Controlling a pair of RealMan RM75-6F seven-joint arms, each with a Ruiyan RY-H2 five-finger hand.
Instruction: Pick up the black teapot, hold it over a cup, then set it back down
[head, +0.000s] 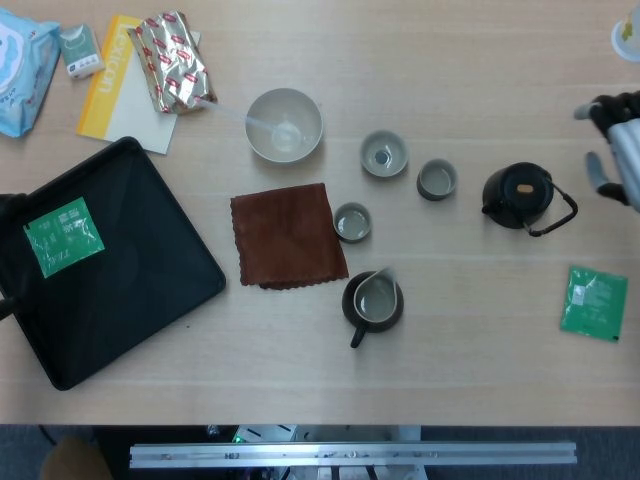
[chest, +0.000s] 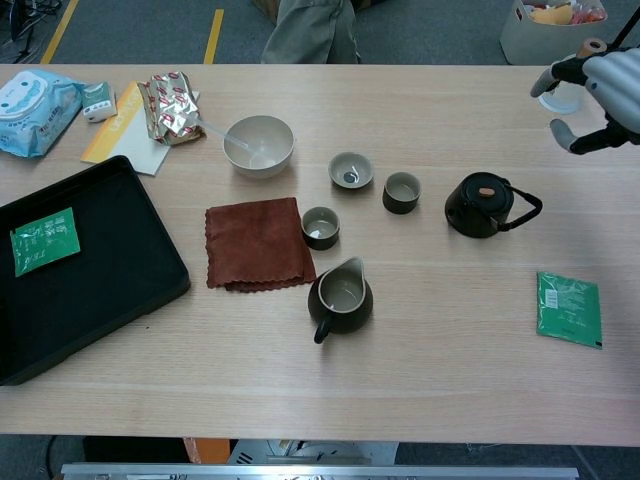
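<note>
Right hand (chest: 600, 95) is up at the far right edge, fingers spread, nothing in it, well clear of the teapot (chest: 479, 206); the head view catches only its fingertips (head: 606, 150) at the frame's edge. The left hand shows only at the head view's left edge. The teapot stands upright on the table (chest: 420, 350), lid on, handle pointing right, spout left. Just left of it sits a dark cup (chest: 401, 192), then a paler cup (chest: 351, 170), and a third cup (chest: 320, 227) beside the brown cloth (chest: 256, 243). In front of those, a dark pitcher (chest: 339, 295) with its handle toward the near edge. Over to the right, a green packet (chest: 569, 308) lies flat. Beyond the cloth, a bowl (chest: 258, 146), and far left the black tray (chest: 100, 290).
</note>
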